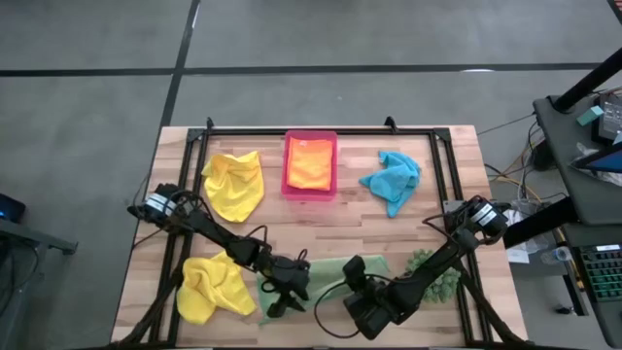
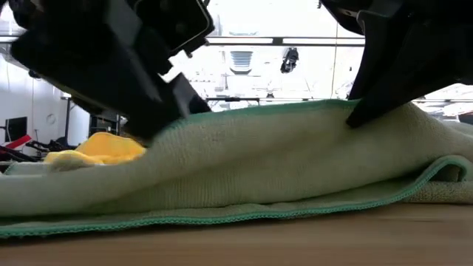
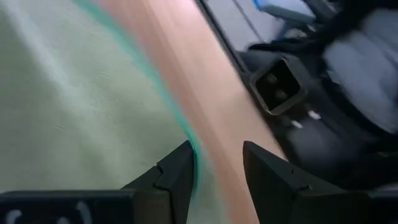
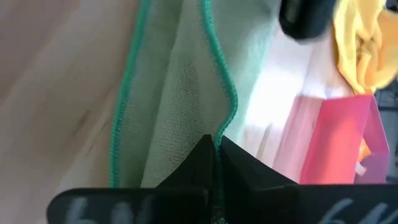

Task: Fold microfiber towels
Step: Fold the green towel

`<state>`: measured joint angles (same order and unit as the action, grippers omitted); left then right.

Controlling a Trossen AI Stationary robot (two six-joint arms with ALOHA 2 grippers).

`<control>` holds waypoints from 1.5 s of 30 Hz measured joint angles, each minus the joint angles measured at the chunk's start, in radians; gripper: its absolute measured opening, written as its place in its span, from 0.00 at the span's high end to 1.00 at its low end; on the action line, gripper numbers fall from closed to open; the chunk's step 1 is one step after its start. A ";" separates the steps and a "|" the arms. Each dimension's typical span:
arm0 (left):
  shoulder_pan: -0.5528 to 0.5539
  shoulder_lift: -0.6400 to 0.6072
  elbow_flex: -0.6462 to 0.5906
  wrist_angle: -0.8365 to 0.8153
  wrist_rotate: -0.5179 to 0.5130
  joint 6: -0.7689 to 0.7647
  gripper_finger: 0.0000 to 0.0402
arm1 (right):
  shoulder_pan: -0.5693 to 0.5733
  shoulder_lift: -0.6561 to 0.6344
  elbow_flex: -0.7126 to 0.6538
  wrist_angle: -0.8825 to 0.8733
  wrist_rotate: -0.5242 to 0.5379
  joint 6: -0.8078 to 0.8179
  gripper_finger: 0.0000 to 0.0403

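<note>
A light green towel [image 1: 326, 277] lies at the table's near middle, its teal-hemmed edge raised in the low view [image 2: 266, 148]. My left gripper [image 1: 288, 290] is open over its left end, and the hem [image 3: 186, 134] runs up to one fingertip [image 3: 180, 165]. My right gripper [image 1: 358, 284] is shut on the towel's right end. One yellow towel [image 1: 209, 287] lies crumpled at the near left and another [image 1: 233, 185] at the far left. An orange towel [image 1: 311, 163] lies in the pink tray [image 1: 288, 185]. A turquoise towel [image 1: 392, 180] lies at the far right. My left gripper has one fingertip right beside the green towel's hem; I cannot tell whether it touches. My right gripper pinches the green towel's teal hem [image 4: 219, 134] between its two fingertips. That edge is raised above the table [image 2: 347, 111], and the rest of the towel lies on the wood.
A spiky green plant [image 1: 432, 270] sits at the near right, beside my right arm. A black frame [image 1: 321, 131] runs along the table's far side. Bare wood [image 1: 340, 224] shows in the table's middle.
</note>
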<state>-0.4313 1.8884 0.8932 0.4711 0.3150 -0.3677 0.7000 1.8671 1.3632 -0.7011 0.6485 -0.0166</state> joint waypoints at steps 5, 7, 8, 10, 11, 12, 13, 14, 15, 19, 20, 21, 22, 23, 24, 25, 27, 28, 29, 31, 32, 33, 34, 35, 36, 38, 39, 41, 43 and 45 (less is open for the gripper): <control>-0.002 -0.012 -0.002 -0.052 0.130 -0.048 0.69 | 0.000 0.000 0.000 -0.036 0.007 0.062 0.98; -0.007 -0.013 -0.001 -0.071 0.148 -0.048 0.69 | 0.000 0.000 0.000 -0.042 0.008 0.078 0.98; -0.008 -0.013 -0.001 -0.086 0.151 -0.051 0.69 | 0.000 0.000 0.000 -0.045 0.008 0.084 0.98; -0.007 -0.013 -0.001 -0.117 0.165 -0.071 0.69 | 0.000 0.000 0.000 -0.051 0.008 0.096 0.98; -0.006 -0.015 -0.001 -0.136 0.177 -0.072 0.69 | 0.000 0.000 0.000 -0.053 0.008 0.096 0.98; -0.006 -0.021 -0.001 -0.163 0.187 -0.073 0.69 | 0.000 0.000 0.000 -0.050 0.008 0.096 0.98; -0.006 -0.025 -0.002 -0.182 0.193 -0.073 0.69 | 0.000 0.000 0.000 -0.050 0.008 0.096 0.98; -0.005 -0.030 -0.001 -0.195 0.197 -0.073 0.69 | 0.000 0.000 0.000 -0.051 0.009 0.095 0.98; -0.005 -0.037 -0.001 -0.220 0.198 -0.072 0.69 | 0.000 0.000 0.000 -0.052 0.009 0.096 0.98; -0.005 -0.041 -0.001 -0.313 0.194 -0.072 0.69 | 0.000 0.000 0.000 -0.050 0.009 0.096 0.98; -0.005 -0.041 -0.001 -0.333 0.187 -0.071 0.69 | 0.000 0.000 0.000 -0.051 0.009 0.096 0.98; -0.005 -0.041 -0.001 -0.351 0.181 -0.071 0.69 | 0.000 0.000 0.000 -0.050 0.009 0.096 0.98; -0.005 -0.042 -0.001 -0.364 0.175 -0.070 0.69 | 0.000 0.000 0.000 -0.050 0.009 0.096 0.98; -0.005 -0.043 -0.002 -0.368 0.170 -0.065 0.70 | 0.000 0.000 0.000 -0.051 0.009 0.096 0.98; -0.005 -0.043 -0.003 -0.367 0.164 -0.062 0.70 | 0.000 0.000 0.000 -0.052 0.009 0.096 0.98; -0.005 -0.043 -0.003 -0.366 0.155 -0.053 0.71 | 0.000 0.000 0.000 -0.052 0.009 0.096 0.98; -0.006 -0.043 0.000 -0.369 0.134 -0.038 0.74 | 0.000 0.000 0.000 -0.052 0.009 0.096 0.98; -0.006 -0.043 0.003 -0.373 0.119 -0.028 0.76 | 0.000 0.000 0.000 -0.053 0.009 0.096 0.98; -0.006 -0.043 0.004 -0.376 0.110 -0.019 0.79 | 0.000 0.000 0.000 -0.053 0.009 0.096 0.98; -0.006 -0.044 0.006 -0.379 0.096 -0.014 0.86 | 0.000 0.000 0.000 -0.054 0.011 0.096 0.98; -0.006 -0.047 0.006 -0.382 0.093 -0.014 0.91 | 0.001 -0.002 0.000 -0.054 0.015 0.095 0.98; -0.006 -0.053 0.005 -0.385 0.087 -0.015 0.95 | 0.005 -0.006 0.000 -0.058 0.018 0.095 0.98; -0.005 -0.060 0.004 -0.388 0.085 -0.015 0.97 | 0.008 -0.008 0.001 -0.065 0.025 0.095 0.98; -0.004 -0.072 0.004 -0.394 0.084 -0.014 0.98 | 0.010 -0.014 0.006 -0.077 0.028 0.094 0.98; -0.004 -0.087 0.002 -0.401 0.083 -0.012 0.98 | 0.014 -0.018 0.012 -0.087 0.029 0.094 0.98; -0.003 -0.111 0.005 -0.412 0.085 -0.011 0.99 | 0.020 -0.031 0.022 -0.100 0.032 0.096 0.98; -0.003 -0.127 0.004 -0.424 0.084 -0.011 0.99 | 0.022 -0.039 0.024 -0.104 0.032 0.098 0.98; -0.002 -0.162 0.003 -0.443 0.087 -0.012 0.99 | 0.027 -0.053 0.024 -0.106 0.012 0.103 0.98; 0.000 -0.198 0.003 -0.458 0.088 -0.012 1.00 | 0.031 -0.066 0.024 -0.116 -0.004 0.117 0.98; -0.001 -0.239 0.003 -0.493 0.088 -0.015 1.00 | 0.034 -0.077 0.024 -0.113 -0.004 0.135 0.98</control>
<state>-0.4320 1.6491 0.8966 -0.0222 0.4026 -0.3823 0.7339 1.7899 1.3876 -0.8137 0.6446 0.1180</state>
